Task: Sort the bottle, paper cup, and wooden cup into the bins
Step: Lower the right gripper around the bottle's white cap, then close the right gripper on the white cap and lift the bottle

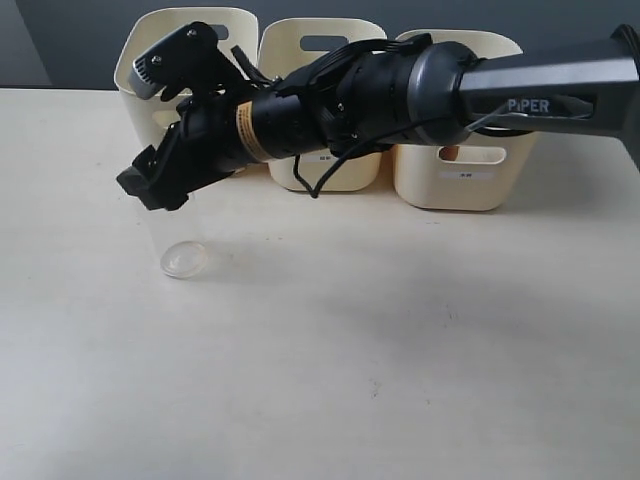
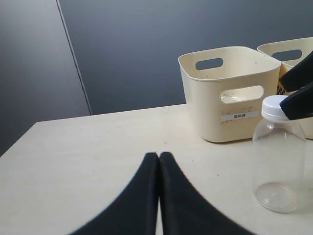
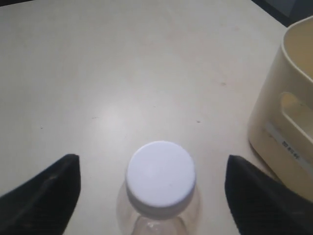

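Seeing table point(image 1: 400, 350), then three cream bins point(image 1: 455, 170) in row at back. My right gripper point(image 3: 154, 196) reaches across to left side, jaws spread wide, either side of white cap. Bottle point(image 2: 279, 161) stands upright on table, just before leftmost bin, ungrasped. My left gripper point(image 2: 159, 161) clenched, empty, low over table.

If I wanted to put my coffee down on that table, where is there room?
The widest bare stretch is the table in front of the bins, to the right of the bottle. Another open patch lies left of the left bin, around the shut left gripper. It is crowded near the bottle, where the right gripper hangs open over its cap.
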Robot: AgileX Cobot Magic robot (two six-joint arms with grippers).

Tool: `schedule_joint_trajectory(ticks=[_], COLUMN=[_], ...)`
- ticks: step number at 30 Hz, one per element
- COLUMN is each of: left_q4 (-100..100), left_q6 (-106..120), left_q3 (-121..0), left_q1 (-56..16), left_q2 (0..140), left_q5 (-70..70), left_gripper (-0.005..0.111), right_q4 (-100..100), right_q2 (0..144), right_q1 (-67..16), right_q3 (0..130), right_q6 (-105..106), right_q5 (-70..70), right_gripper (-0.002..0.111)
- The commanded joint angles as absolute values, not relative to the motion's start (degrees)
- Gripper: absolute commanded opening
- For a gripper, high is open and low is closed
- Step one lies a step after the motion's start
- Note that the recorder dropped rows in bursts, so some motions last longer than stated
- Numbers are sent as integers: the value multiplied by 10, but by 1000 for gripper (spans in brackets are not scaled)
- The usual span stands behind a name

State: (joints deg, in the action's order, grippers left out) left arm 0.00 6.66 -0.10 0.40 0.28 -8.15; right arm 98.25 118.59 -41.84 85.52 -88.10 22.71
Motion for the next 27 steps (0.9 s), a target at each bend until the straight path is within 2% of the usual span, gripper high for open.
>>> schedule_joint_trajectory(ticks=[1,27], left_q4=[0,0], left_q6=[66,66], left_q3=[0,0], left_q1=[4,4], left_q2=[0,0], left_q5=[-77,-77], left_gripper=[0,0], right_q4=[978,974], right_q2=[1186,1204], right_q1=[-417,-419], right_q3=[860,861], right_q6=[-900,-898], right_q5=[207,187], right_gripper=[81,81])
